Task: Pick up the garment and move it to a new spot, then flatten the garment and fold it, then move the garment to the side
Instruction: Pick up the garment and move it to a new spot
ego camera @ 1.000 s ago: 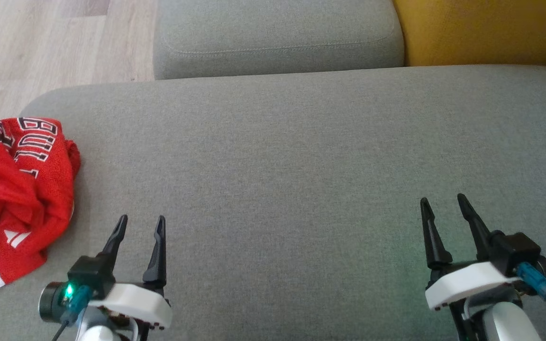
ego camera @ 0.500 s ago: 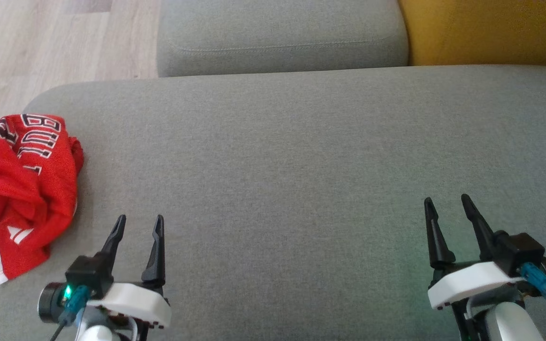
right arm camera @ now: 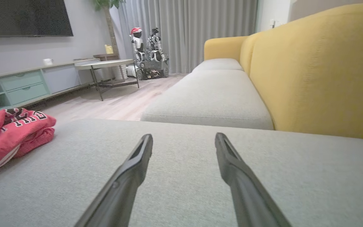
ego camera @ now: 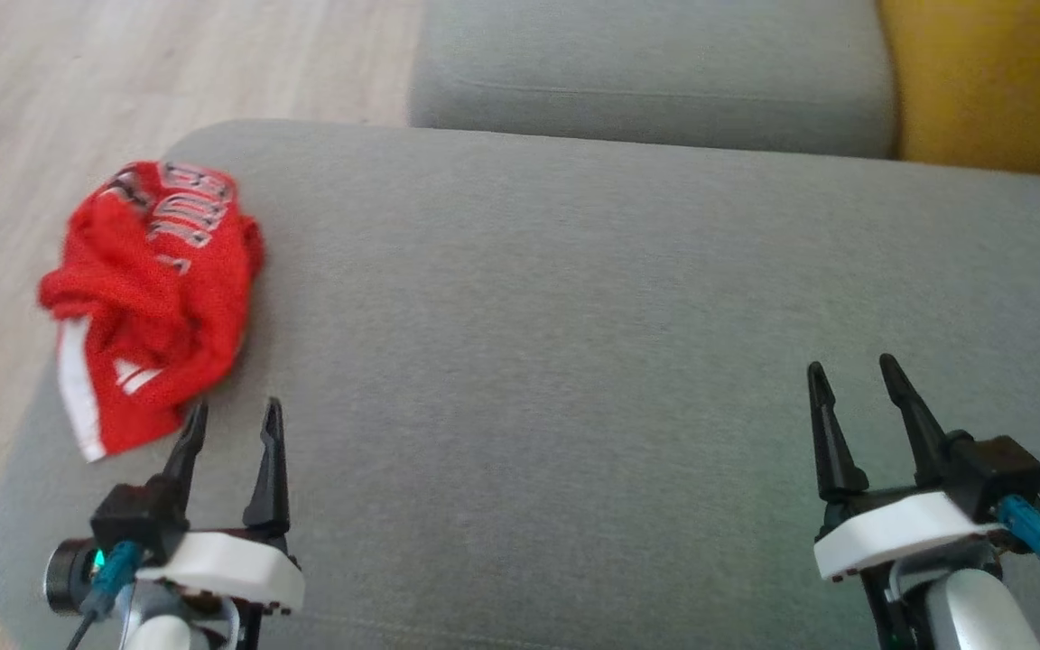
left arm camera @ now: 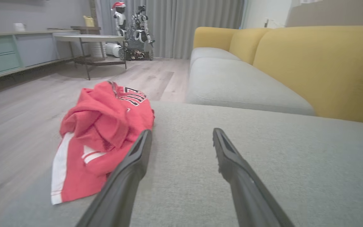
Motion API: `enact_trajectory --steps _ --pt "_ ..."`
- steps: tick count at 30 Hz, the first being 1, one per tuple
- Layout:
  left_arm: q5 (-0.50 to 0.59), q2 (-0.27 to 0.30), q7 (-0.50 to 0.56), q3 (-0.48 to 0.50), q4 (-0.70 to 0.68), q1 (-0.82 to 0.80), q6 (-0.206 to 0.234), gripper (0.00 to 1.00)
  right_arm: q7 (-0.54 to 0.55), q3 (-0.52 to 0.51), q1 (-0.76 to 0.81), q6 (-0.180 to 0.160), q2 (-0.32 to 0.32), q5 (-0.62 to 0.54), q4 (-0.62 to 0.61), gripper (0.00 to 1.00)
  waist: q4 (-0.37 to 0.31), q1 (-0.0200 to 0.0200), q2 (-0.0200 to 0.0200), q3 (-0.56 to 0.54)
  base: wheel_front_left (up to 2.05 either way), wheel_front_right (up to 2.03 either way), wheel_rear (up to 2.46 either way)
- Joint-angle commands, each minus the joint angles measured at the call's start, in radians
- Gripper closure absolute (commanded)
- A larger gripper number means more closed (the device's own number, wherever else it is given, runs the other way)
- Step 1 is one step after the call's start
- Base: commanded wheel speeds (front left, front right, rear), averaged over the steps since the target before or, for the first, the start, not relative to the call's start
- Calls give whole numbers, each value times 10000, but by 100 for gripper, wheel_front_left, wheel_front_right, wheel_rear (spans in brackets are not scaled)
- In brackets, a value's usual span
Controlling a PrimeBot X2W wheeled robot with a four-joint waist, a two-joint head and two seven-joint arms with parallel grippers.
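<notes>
Grey sofa seat cushion (ego camera: pixel 574 298) fills most of the head view, with a second grey cushion (ego camera: pixel 646 72) beyond it, a yellow backrest (ego camera: pixel 989 81) at the far right and pale wooden floor (ego camera: pixel 78 81) on the left. The garment (ego camera: pixel 154 298), a red jersey with white side stripes and black-and-white lettering, lies crumpled in a heap near the cushion's far left corner, close to its edge. The left tool (ego camera: pixel 236 404) sits low over the cushion just beside the garment's near edge, its two dark fingers spread apart and holding nothing. In the left wrist view the finger on that view's left overlaps the red cloth; whether it touches cannot be told. The right tool (ego camera: pixel 851 364) is well apart from the garment, over bare cushion at the lower right, its fingers likewise spread and empty.
</notes>
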Motion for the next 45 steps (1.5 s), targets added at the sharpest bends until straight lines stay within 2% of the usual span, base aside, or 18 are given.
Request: enact_trajectory --steps 1,10,17,34,43,45 --pt "-91 20 -122 421 -346 -503 -25 0 2 313 -250 -7 -32 45 -456 0 743 0 0 -92 0 0 0" --pt "-197 -52 -122 827 -460 -484 13 0 66 619 -129 -7 -32 242 -637 0 2126 0 0 -168 0 0 0" --pt "-123 -58 -122 1028 -570 -341 -24 0 97 749 -145 -7 -32 202 -674 0 2524 0 0 -169 0 0 0" --pt "-172 -170 -122 1239 -577 -506 -68 0 185 809 -337 -7 -32 111 -687 0 2475 0 0 106 0 0 0" --pt "-248 -223 -122 1415 -263 -1643 -59 0 688 863 -892 -7 -32 -431 -1256 0 2052 0 0 1634 0 0 0" --pt "-378 -241 -122 1603 68 -2335 -80 0 955 902 -1201 -7 -130 -683 -1591 0 1842 0 0 2501 0 0 0"
